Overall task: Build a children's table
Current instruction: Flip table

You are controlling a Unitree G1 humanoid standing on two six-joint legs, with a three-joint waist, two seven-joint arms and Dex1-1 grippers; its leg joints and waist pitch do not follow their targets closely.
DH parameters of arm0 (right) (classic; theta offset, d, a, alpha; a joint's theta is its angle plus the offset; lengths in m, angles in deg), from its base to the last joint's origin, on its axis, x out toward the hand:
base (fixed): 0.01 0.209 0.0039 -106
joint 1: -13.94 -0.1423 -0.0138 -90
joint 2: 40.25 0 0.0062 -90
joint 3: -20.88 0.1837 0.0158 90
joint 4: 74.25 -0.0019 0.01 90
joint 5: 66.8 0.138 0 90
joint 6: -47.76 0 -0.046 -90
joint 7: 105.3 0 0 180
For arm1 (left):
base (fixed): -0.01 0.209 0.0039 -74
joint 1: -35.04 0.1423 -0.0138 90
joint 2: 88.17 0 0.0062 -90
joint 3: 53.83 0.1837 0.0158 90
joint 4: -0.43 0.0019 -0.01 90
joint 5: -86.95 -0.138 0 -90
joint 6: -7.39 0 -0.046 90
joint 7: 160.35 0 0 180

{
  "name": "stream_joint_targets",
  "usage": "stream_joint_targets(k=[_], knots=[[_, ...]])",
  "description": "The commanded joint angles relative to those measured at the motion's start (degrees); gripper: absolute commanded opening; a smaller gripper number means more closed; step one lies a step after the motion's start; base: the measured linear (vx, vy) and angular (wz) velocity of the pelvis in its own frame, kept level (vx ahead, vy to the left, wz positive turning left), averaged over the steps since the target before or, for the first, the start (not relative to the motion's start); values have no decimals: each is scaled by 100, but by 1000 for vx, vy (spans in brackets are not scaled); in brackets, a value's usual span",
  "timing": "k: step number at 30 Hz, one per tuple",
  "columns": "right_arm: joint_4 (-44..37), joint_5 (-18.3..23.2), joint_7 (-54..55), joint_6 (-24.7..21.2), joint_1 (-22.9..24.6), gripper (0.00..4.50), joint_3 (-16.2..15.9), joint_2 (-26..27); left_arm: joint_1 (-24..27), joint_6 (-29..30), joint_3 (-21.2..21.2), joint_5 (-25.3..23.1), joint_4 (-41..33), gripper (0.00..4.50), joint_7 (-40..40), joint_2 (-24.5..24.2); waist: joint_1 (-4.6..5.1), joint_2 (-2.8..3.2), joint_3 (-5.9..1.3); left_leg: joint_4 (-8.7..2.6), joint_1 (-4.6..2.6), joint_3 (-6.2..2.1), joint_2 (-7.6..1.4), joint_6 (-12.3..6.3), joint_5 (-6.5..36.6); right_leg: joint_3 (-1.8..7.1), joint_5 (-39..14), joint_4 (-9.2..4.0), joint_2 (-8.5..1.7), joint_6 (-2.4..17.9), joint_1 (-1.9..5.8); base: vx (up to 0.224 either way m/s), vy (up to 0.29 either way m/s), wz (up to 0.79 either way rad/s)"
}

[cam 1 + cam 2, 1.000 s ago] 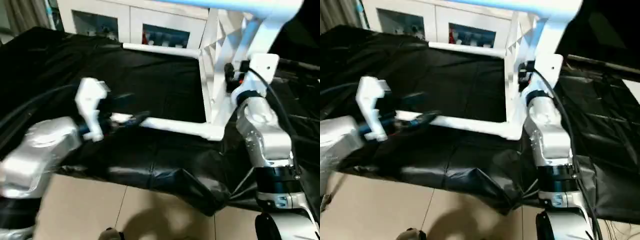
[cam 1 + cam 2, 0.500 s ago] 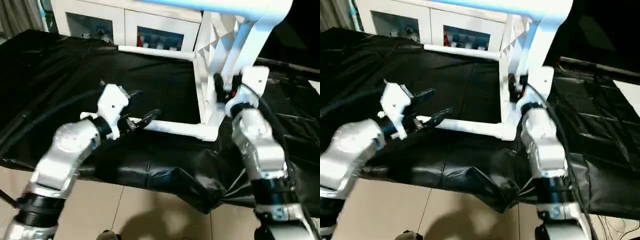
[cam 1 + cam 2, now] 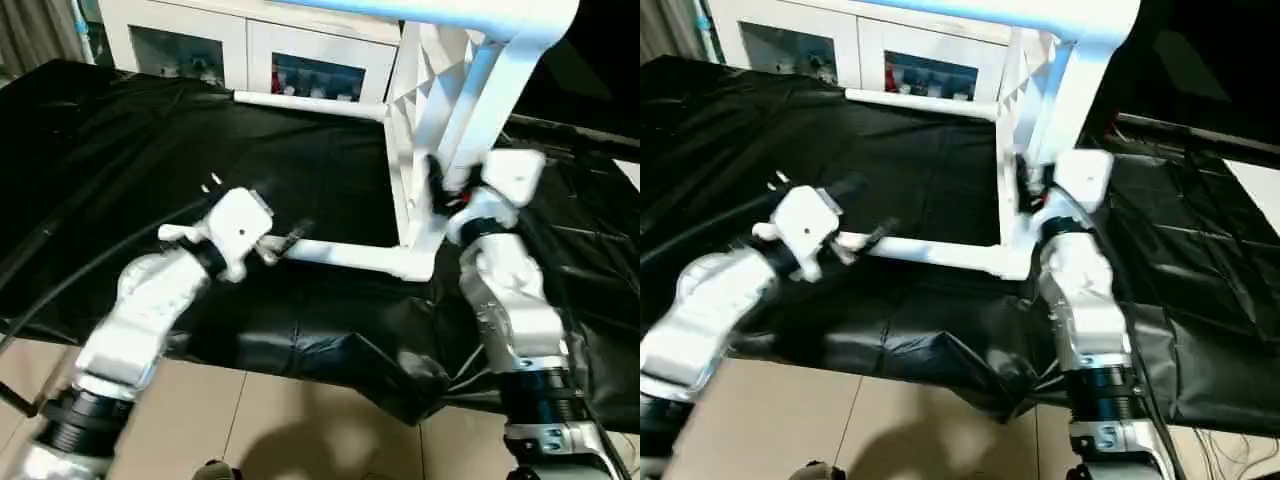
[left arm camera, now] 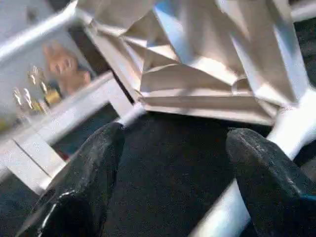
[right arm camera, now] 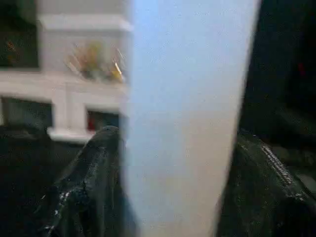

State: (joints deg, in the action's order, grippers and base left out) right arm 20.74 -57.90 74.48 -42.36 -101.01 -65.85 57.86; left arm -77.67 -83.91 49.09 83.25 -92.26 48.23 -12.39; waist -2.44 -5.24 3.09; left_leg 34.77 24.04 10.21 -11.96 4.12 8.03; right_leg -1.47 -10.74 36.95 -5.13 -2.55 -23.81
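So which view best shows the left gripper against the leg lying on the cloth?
The left wrist view: the left gripper is open, its fingers spread, with the leg beside one finger and not clamped. Both eye views show that gripper only small, at the leg's free end. The right wrist view doesn't show it.

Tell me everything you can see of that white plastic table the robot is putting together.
The children's table is all white, smooth plastic, tipped on its side on the black-draped work table. Its ribbed underside faces the robot's left. Legs are fitted: two lie level toward the robot's left, one nearer, one farther; another runs the same way higher up. The tabletop's edge rises slanting past the right tool, whose fingers sit either side of it. The open left tool is at the nearer leg's tip.
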Motion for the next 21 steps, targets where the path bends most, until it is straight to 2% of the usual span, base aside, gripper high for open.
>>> stream_joint_targets(k=[1,2,3,7,9,11,13,14,16,19,20,21], knots=[[-317,60,-285,396,196,322,103,-138,-165,-314,177,-356,98,372,55,-114,-15,167,-412,-412,-256,-7,-50,420,2000,110,-1308,-479,-92,434,116,0,0,0],[-443,92,-450,587,324,322,92,-184,-230,-480,180,-463,175,372,40,-166,-8,194,-405,-423,-234,-22,-42,421,2014,109,-1281,-460,-93,453,136,0,0,0],[-691,95,-763,942,638,322,12,-313,-341,-842,123,-605,293,372,-57,-212,-22,176,-408,-423,-234,-19,-40,420,2032,110,-1292,-479,-91,447,142,0,0,0],[-925,86,-991,1409,1125,322,-37,-396,-477,-1372,21,-836,460,372,-302,-242,-19,207,-399,-443,-235,-39,-42,403,2360,112,-1506,-502,-99,561,128,0,0,0],[-919,23,-977,1674,1256,322,-46,-406,-552,-1593,4,-1059,590,372,-519,-282,-4,191,-393,-448,-233,-51,-43,413,2509,109,-1693,-505,-99,591,122,0,0,0],[-902,-39,-979,1864,1307,322,-60,-413,-626,-1739,10,-1259,682,372,-738,-326,19,202,-389,-447,-221,-65,-39,420,2612,105,-1853,-527,-101,543,114,0,0,0],[-928,-159,-1010,2135,1365,322,-119,-442,-784,-1913,-58,-1476,727,372,-1093,-356,34,233,-376,-441,-247,-86,-38,434,2818,104,-2150,-556,-99,512,80,0,0,0],[-956,-181,-1099,2238,1394,322,-154,-447,-881,-2022,-114,-1595,763,372,-1269,-361,36,228,-379,-437,-259,-90,-37,434,2863,103,-2179,-564,-97,511,75,0,0,0],[-990,-170,-1390,2222,1410,322,-346,-503,-1073,-2207,-259,-1625,800,388,-1442,-332,42,216,-374,-438,-245,-102,-32,406,2908,100,-2246,-565,-95,539,77,0,0,0],[-819,-251,-1927,1621,1309,330,-856,-624,-1490,-2355,-402,-1759,937,399,-1586,-359,48,227,-365,-442,-254,-127,-36,392,3020,91,-2267,-564,-87,603,76,0,0,0],[-750,-337,-2010,1564,1253,330,-981,-634,-1602,-2404,-415,-1895,983,409,-1705,-386,56,197,-361,-442,-246,-121,-31,384,3014,90,-2272,-573,-75,603,74,0,0,0],[-686,-437,-2042,1581,1191,330,-1079,-625,-1701,-2471,-432,-2056,1020,416,-1876,-411,51,212,-358,-436,-251,-125,-30,400,3048,92,-2355,-572,-93,599,62,0,0,0]])
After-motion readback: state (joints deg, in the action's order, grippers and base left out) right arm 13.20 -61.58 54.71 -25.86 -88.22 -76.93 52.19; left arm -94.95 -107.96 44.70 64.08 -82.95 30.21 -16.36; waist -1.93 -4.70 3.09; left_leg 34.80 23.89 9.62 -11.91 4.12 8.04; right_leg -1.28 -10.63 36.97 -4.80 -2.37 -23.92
